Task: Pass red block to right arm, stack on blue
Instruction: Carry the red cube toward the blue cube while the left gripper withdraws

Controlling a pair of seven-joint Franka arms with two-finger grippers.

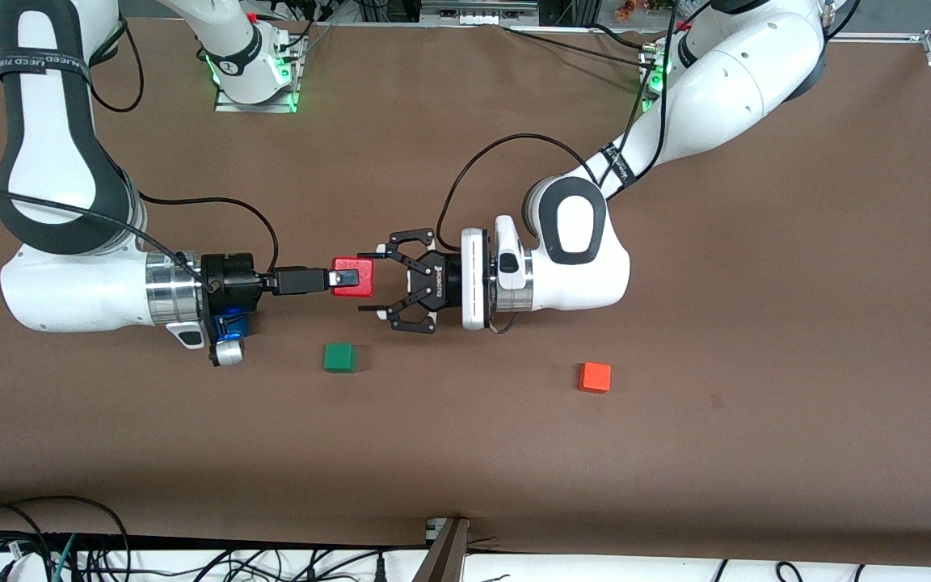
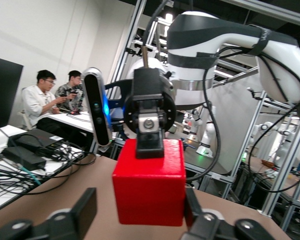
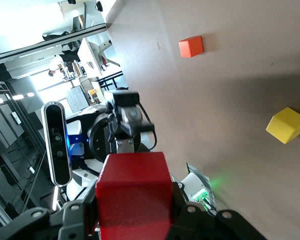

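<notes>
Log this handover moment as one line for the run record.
stage: mid-air handover | right gripper: shut on red block | left gripper: open around red block | green cube, orange cube: on table

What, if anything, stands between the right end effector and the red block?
Nothing visible does. The right end effector is shut on the red block, holding it in the air above the table. The left end effector is open, with its fingers on either side of the block, not gripping it.
</notes>
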